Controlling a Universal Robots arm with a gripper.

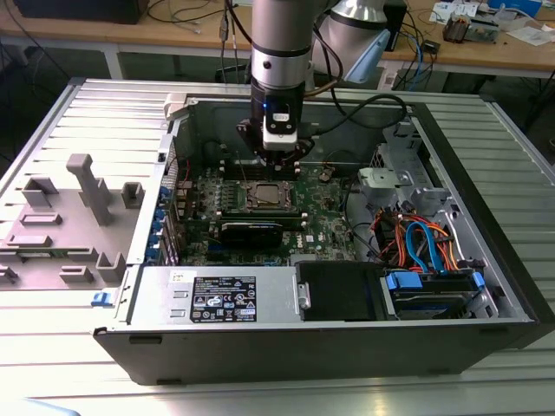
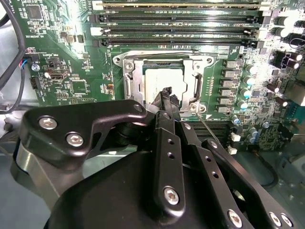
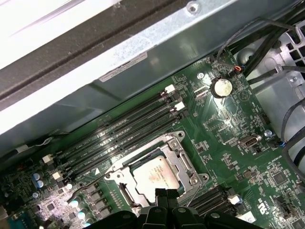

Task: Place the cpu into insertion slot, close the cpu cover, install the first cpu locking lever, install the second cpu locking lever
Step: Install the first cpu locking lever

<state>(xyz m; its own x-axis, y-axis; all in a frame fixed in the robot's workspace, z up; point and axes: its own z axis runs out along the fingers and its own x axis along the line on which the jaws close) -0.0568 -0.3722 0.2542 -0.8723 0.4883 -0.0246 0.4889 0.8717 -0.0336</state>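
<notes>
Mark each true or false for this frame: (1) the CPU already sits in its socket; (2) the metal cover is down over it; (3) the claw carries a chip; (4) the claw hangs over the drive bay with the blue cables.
1. The silvery square cpu lies inside the metal-rimmed insertion slot: true.
2. The thin silvery windowed cpu cover lies down around the chip: true.
3. The black claw carries a chip: false; its tips are together with nothing between them.
4. The claw hangs over the drive bay: false; it is directly above the socket.

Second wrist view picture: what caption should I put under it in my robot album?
The gripper, fingers together, hovers at the edge of the cpu seated under the cpu cover.
</notes>
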